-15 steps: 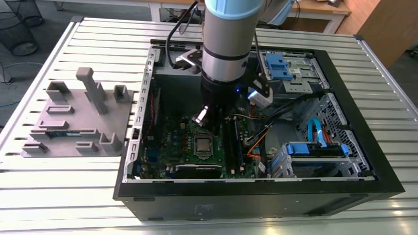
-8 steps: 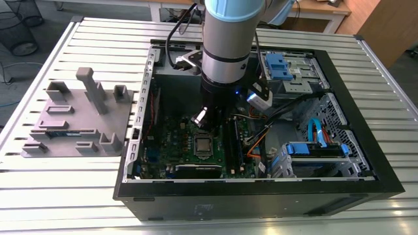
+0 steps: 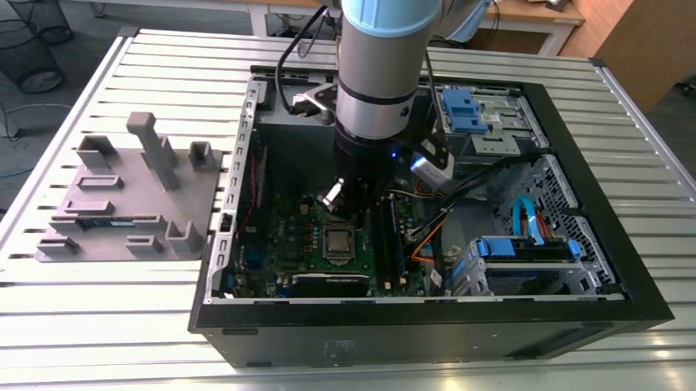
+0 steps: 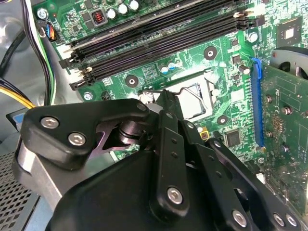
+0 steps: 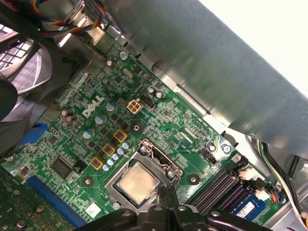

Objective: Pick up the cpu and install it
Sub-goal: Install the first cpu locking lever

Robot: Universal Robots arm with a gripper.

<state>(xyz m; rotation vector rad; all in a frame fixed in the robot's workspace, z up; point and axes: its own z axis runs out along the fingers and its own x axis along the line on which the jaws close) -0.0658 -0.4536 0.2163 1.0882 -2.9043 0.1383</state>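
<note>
While pincer (image 5: 166, 204) hovers | cpu (image 5: 138, 182) in socket (image 5: 140, 169) | case (image 3: 609, 305)

The gripper (image 4: 166, 103) has its black linkage covering the near part of the socket frame (image 4: 192, 96) in the second wrist view, so its fingertips cannot be made out against the board, nor whether they are parted. In the first wrist view the linkage runs off the picture edge just beside the cpu (image 5: 138, 182), hiding the socket's closest corner. In the exterior view the arm (image 3: 381, 73) blocks the case (image 3: 609, 244) interior behind the gripper.
</note>
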